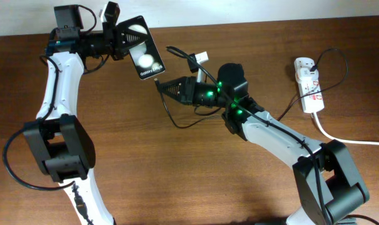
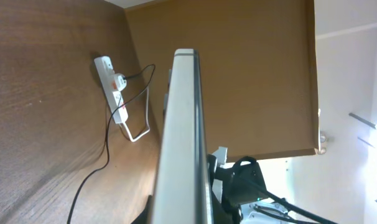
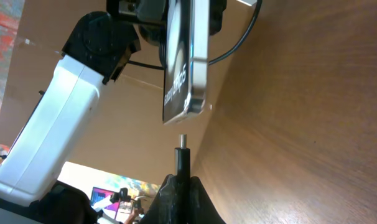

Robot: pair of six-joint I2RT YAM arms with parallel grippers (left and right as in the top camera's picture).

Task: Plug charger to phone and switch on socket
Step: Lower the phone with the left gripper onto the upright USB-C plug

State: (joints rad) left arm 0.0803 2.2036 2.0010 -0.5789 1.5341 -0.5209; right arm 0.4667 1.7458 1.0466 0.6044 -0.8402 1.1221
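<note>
The phone [image 1: 144, 56] is held off the bench [image 1: 177, 181] at about 11 o'clock in the overhead view. Its broad side faces the camera and its lower edge is turned toward 5 o'clock. The left end effector [image 1: 122, 39] is clamped on the phone's far end. Just off the lower edge, not touching it, is the metal tip of the charger [image 3: 183, 160], pinched in the right end effector [image 1: 169, 87]. From the right wrist, the tip points to 12 o'clock across a small gap. The socket [image 1: 308, 84] lies well apart at 3 o'clock, with a white adapter seated in it.

The port itself is not visible. If the tip is off its line, a straight push would likely strike the casing and twist the phone in its grip. The plug might also slide back between the fingers. The slack cable looping under the right arm may snag.
</note>
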